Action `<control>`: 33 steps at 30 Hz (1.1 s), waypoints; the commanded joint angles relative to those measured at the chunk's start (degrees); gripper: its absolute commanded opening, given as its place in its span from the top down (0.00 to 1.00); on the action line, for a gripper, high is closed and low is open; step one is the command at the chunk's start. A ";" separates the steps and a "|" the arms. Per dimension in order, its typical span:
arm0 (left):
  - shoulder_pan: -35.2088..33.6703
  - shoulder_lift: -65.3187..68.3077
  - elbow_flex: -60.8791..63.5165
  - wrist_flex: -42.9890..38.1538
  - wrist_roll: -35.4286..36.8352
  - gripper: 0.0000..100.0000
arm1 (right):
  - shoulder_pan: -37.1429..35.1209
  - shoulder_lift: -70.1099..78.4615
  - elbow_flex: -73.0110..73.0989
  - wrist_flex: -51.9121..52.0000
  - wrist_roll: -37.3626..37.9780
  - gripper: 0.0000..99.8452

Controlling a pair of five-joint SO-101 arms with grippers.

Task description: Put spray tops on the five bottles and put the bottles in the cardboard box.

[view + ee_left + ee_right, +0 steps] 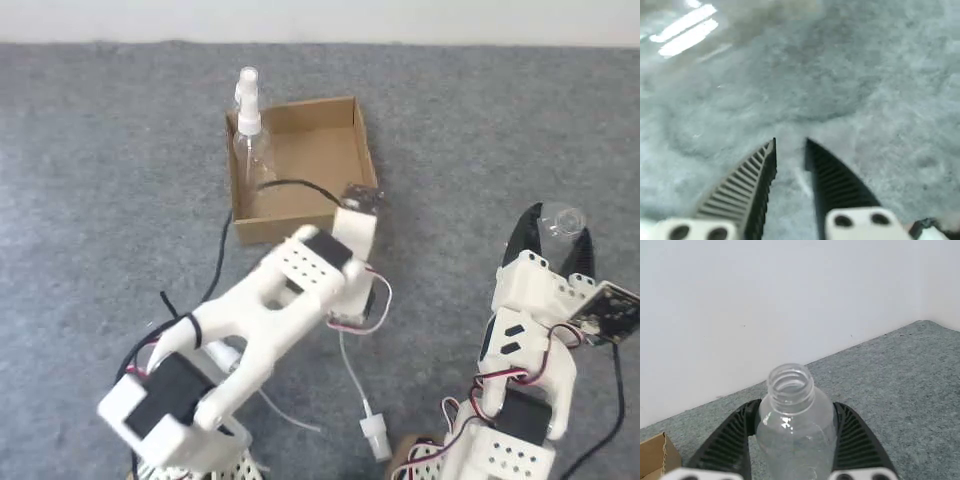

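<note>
Right gripper [796, 409] clamps a clear uncapped plastic bottle [790, 390] upright, with open grey table [100, 150] around it. Left gripper [790, 145], slightly parted and empty, points at the table near the brown cardboard box [345, 125], where a spray-topped clear bottle [248, 135] stands against the left wall. A loose white spray top [375, 435] lies between the arms.

The high camera looks steeply down from behind the arms' bases, with the cardboard box [270, 228] mid-frame. The left wrist camera, just beside the box, faces down close over the carpet [865, 90]. The right wrist camera, well apart from the box, looks nearly level past a bottle [795, 425] toward the wall [765, 300]. It shares the box's corner with the high view.
</note>
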 commanded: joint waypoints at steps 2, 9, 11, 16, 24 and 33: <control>-2.02 -3.60 -6.99 7.38 0.53 0.84 | -0.48 -1.27 -3.16 -1.63 -0.09 0.99; -1.58 -2.99 -6.37 7.74 0.35 0.85 | -0.48 -1.27 -3.16 -1.63 -0.09 0.99; -1.58 -2.99 -5.49 7.30 0.35 0.85 | -0.48 -1.27 -3.16 -1.63 -0.09 0.99; -1.58 -2.90 -2.07 2.29 0.44 0.86 | -0.48 -1.27 -3.16 -1.63 -0.09 0.99; 2.11 -2.90 1.01 -0.70 0.44 0.92 | -0.48 -1.27 -3.08 -1.63 -0.09 0.99; 2.02 -2.90 1.01 -0.44 0.44 0.93 | -0.48 -1.27 -3.08 -1.63 0.00 0.99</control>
